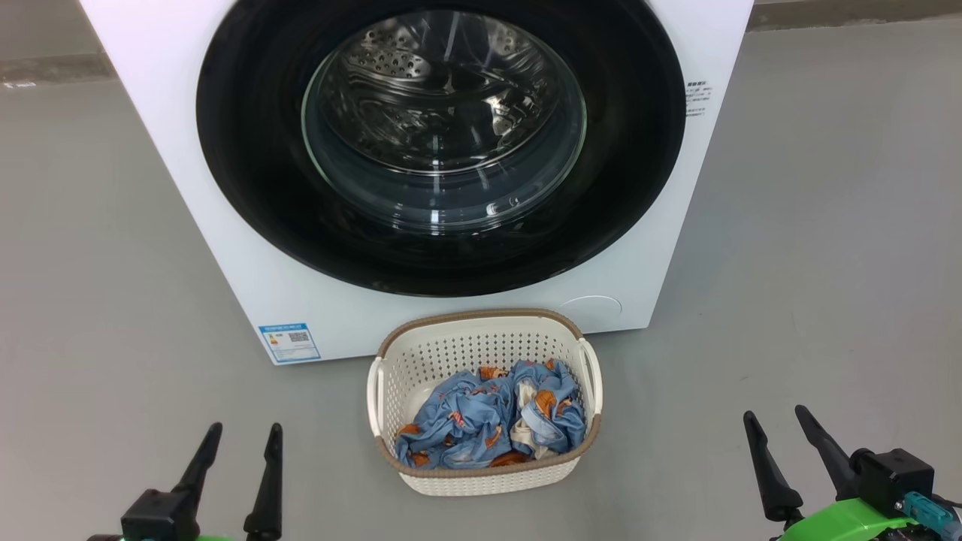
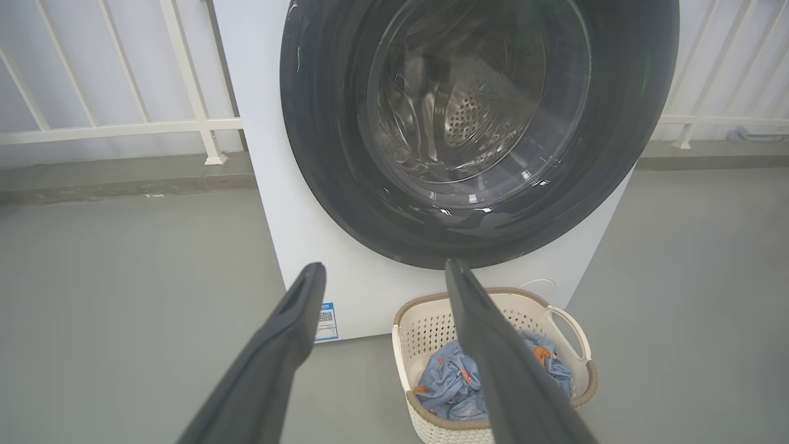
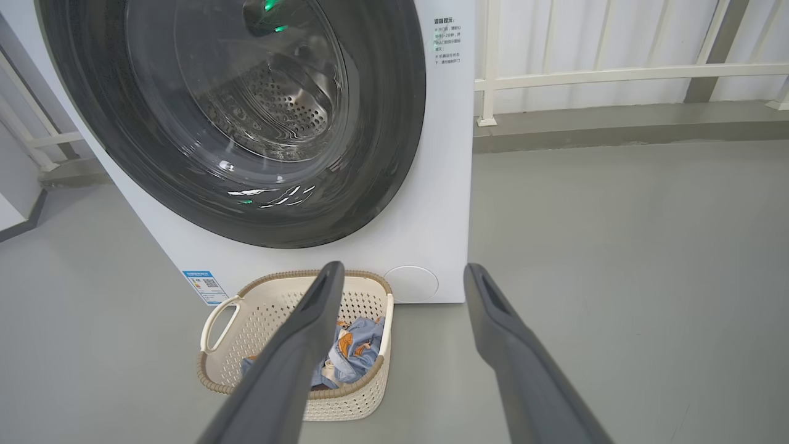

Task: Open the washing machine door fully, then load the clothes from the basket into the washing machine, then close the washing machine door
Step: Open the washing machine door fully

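Ahead of both claws: the washing machine door (image 1: 443, 128) is seen shut, flush against the washing machine (image 1: 316, 315), above and beyond the fingertips.
Nearer arm: the left is favoured; the door is left of the midpoint between the left gripper (image 1: 245, 432) and the right gripper (image 1: 774, 413), and both are well apart from it.
Claw state: both pairs of fingers are spread wide, and nothing is held.
Door grip: no handle or hinge side can be made out on the glossy black rim, so the pulling edge cannot be told.
Basket: the basket (image 1: 481, 342) is set on the floor (image 1: 113, 338) just before the machine, under the door's lowest arc, with its slot handles turned to left and right.
Clothes: the clothes (image 1: 488, 417) are heaped in the basket's near half.
In the way: a low reach to the door's bottom edge would be blocked by the basket; the side edges are judged freer.
Around: a blue label sticker (image 1: 289, 342) is seen low on the machine's left, and a white railing (image 2: 123, 126) behind.
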### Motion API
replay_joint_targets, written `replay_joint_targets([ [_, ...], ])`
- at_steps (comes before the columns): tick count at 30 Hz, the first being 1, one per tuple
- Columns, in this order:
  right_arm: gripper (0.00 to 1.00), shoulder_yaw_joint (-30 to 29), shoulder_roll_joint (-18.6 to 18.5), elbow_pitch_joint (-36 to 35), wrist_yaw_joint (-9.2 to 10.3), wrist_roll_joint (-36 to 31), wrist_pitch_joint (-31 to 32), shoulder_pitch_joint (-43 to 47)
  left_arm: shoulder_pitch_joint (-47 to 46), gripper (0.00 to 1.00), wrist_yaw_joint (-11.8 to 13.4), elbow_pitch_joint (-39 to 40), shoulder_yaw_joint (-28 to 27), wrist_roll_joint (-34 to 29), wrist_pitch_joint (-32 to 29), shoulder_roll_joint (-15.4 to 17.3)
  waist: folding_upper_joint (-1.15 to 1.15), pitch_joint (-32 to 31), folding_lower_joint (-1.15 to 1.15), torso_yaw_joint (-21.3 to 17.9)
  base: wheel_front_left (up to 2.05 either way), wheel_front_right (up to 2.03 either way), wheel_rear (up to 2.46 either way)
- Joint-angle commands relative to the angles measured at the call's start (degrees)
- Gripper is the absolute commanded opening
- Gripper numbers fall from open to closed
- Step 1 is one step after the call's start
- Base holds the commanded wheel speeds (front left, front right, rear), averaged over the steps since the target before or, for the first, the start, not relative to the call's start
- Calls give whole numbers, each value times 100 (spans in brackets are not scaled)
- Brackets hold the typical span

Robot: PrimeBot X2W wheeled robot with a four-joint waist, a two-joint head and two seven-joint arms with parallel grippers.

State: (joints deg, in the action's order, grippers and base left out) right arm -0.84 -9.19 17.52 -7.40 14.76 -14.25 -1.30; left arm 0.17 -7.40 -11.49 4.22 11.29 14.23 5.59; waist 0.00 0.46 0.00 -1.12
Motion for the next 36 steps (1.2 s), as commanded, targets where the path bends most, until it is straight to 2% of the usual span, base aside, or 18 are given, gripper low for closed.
replay_joint_targets([
  [1, 100, 107, -63, -156, -9, -7, -74, -81, -126, 100, -9, 116, -212, -44, 77, 76, 0, 5, 0, 1, 32, 32, -65],
  [10, 100, 99, -53, -182, -9, -17, -74, -82, -126, 100, -9, 136, -258, -78, 77, 45, 0, 52, 0, 11, 72, 72, -144],
  [26, 100, 85, -16, -198, -9, -31, -74, -162, -203, 100, -9, 157, -278, -69, 77, 17, 0, 190, 0, 13, 122, 122, -244],
  [36, 100, 73, 6, -196, -9, -16, -74, -189, -206, 100, -9, 323, -264, 287, 77, 21, 0, 254, 0, -19, 94, 93, -187],
])
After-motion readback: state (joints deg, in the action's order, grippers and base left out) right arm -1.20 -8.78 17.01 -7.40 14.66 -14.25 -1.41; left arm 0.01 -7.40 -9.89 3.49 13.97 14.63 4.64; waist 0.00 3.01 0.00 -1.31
